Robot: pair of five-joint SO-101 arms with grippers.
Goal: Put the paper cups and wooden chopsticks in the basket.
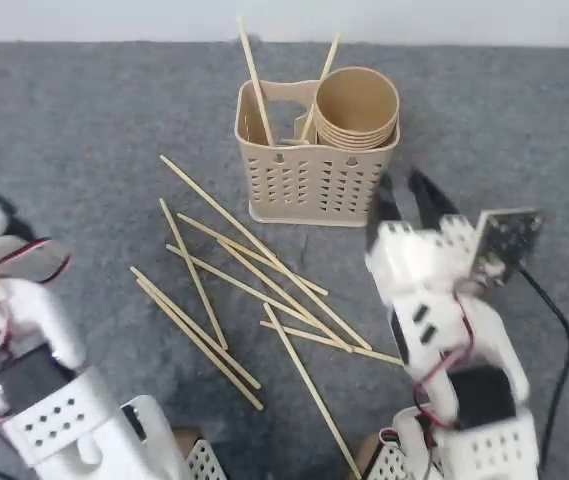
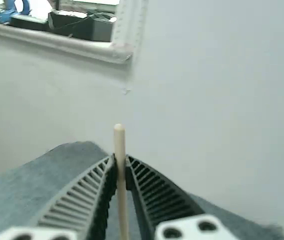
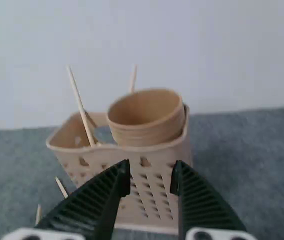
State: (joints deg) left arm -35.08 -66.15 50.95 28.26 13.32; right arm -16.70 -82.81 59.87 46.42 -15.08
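Note:
The beige slotted basket stands at the back middle of the grey carpet. It holds a stack of paper cups and two upright chopsticks. Several wooden chopsticks lie scattered in front of it. My right gripper sits just right of the basket's near corner, open and empty. In the right wrist view it faces the basket and the cups. My left gripper is shut on one chopstick, whose tip sticks up past the fingers toward the pale wall.
The left arm's white body takes up the near left corner, and the right arm's base the near right. A black cable runs along the right side. Bare carpet lies left of the basket.

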